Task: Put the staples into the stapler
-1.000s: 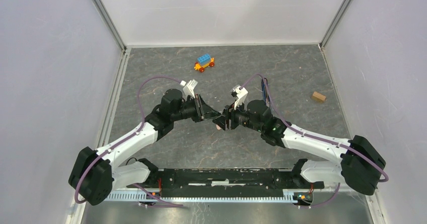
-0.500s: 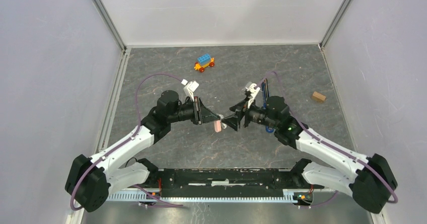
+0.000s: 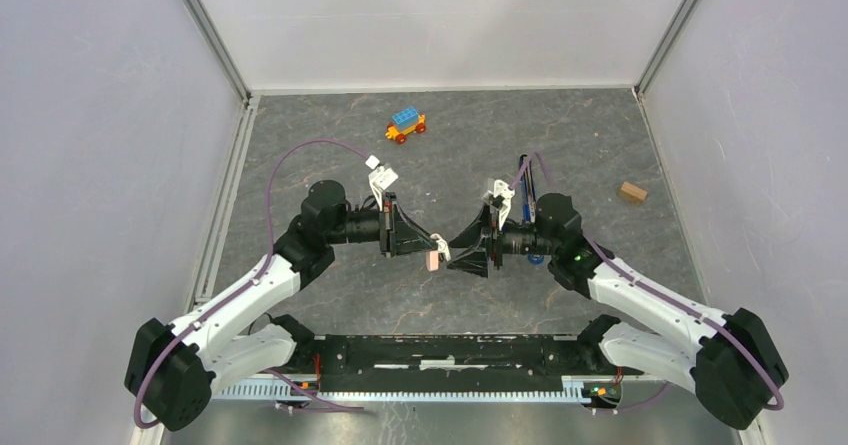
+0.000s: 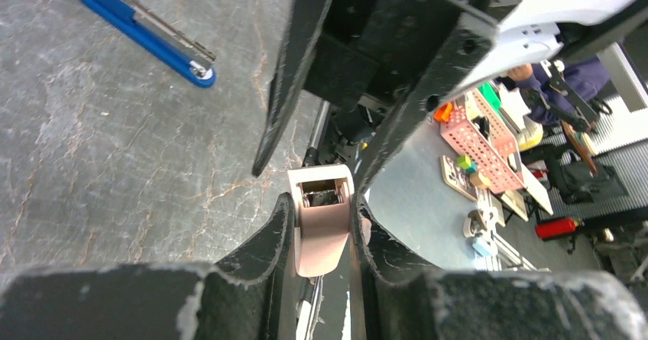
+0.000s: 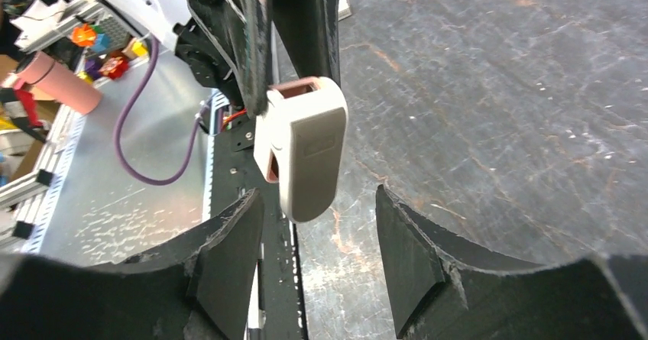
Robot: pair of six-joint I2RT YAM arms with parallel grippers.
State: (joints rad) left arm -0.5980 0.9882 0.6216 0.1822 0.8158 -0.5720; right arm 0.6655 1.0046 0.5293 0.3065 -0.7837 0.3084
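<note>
My left gripper (image 4: 321,225) is shut on a small pink-beige plastic case (image 4: 321,221), held above the table's middle (image 3: 433,260). The case's open end shows dark metal inside; I cannot make out the staples themselves. Facing it from the right, my right gripper (image 5: 321,233) is open, its fingers (image 5: 229,241) on either side of the case's rounded end (image 5: 306,149) without touching it. The slim dark-blue stapler (image 4: 145,27) with its silver rail lies flat on the table behind my right arm (image 3: 525,177), apart from both grippers.
A toy car (image 3: 405,124) with a blue top and red wheels stands at the back centre. A small brown block (image 3: 631,192) lies at the right. White walls enclose the grey marbled table (image 3: 330,295) on three sides.
The right gripper has moved a little to the right, still open. The left gripper has carried the case a little nearer, still gripping it.
</note>
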